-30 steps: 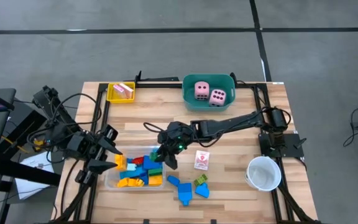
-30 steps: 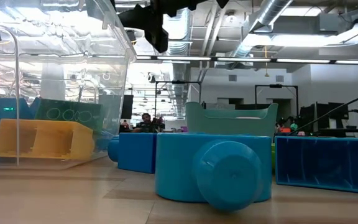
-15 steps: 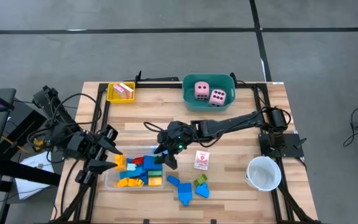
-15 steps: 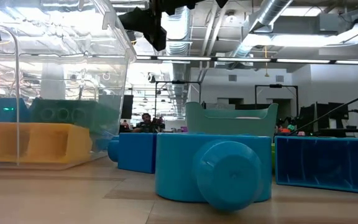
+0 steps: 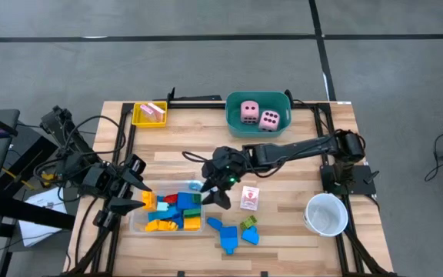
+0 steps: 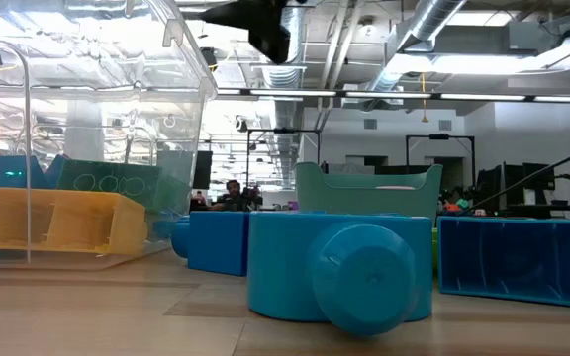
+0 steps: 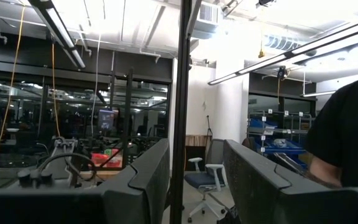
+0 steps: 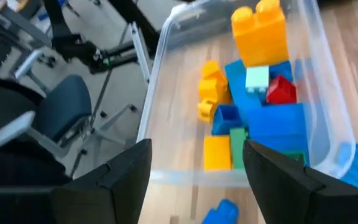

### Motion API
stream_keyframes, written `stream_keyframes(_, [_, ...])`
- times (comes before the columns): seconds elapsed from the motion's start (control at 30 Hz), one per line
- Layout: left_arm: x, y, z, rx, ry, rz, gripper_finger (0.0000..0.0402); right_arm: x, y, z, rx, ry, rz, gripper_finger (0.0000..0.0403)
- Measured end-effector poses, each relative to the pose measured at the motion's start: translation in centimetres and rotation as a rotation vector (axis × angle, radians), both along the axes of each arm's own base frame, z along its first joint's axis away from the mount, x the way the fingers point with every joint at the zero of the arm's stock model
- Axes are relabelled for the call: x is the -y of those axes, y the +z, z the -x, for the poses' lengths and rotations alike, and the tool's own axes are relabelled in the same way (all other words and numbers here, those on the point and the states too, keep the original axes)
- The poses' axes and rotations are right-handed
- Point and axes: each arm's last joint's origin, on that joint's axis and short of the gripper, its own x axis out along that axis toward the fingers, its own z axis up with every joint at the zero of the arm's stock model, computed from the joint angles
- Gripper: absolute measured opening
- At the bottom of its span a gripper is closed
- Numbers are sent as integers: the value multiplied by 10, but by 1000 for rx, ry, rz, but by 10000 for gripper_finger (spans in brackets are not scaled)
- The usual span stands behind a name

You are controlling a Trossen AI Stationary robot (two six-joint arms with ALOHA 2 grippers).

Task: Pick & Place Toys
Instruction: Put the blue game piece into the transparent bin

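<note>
A clear tray [image 5: 168, 231] near the table's front left holds several blue, yellow, red and green blocks [image 8: 263, 102]. My right gripper [image 5: 212, 192] hovers open just off the tray's right end, nothing between its fingers [image 8: 123, 177]. Loose blue and green blocks [image 5: 233, 233] and a pink-white card [image 5: 250, 198] lie on the table to the tray's right. Two pink dice [image 5: 258, 115] sit in the teal tub [image 5: 234, 123] at the back. My left gripper [image 5: 135, 187] waits open at the tray's left end, pointing up into the room [image 7: 194, 155].
A yellow tray [image 5: 138, 119] with a card stands at the back left, and a white cup [image 5: 327, 214] at the front right. In the low view, blue blocks [image 6: 339, 272] stand close to the camera, with the clear tray [image 6: 181, 59] to their left.
My right gripper has risen and drawn back toward the table's right edge, away from the clear tray. A green block inside the tray has shifted and now lies tilted behind a yellow one.
</note>
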Motion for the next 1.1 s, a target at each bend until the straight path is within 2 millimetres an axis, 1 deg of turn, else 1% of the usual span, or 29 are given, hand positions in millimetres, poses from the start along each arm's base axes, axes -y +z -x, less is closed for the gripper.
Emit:
stream_keyframes(0.1, [0,0,0,0,0,0,145,-2,-1,4,-32,22,25,244])
stream_keyframes(0.17, [0,0,0,0,0,0,145,-5,-3,11,-81,48,54,244])
stream_keyframes(0.23, [0,0,0,2,0,2,145,-8,-4,15,-106,75,96,244])
stream_keyframes(0.33, [0,0,0,4,0,4,145,-12,-10,24,-189,94,170,244])
stream_keyframes(0.43, [0,0,0,4,0,3,145,-13,-11,26,-189,101,214,244])
stream_keyframes(0.6, [-1,0,0,-2,14,9,145,-12,-11,26,-188,96,224,244])
stream_keyframes(0.73, [-1,0,0,-4,19,11,145,-11,-11,26,-176,94,264,244])
stream_keyframes(1.0, [-5,0,-3,-4,48,12,145,-8,-11,26,-187,74,247,244])
stream_keyframes(1.1, [-7,0,-6,-4,64,12,145,-5,0,36,-187,48,308,244])
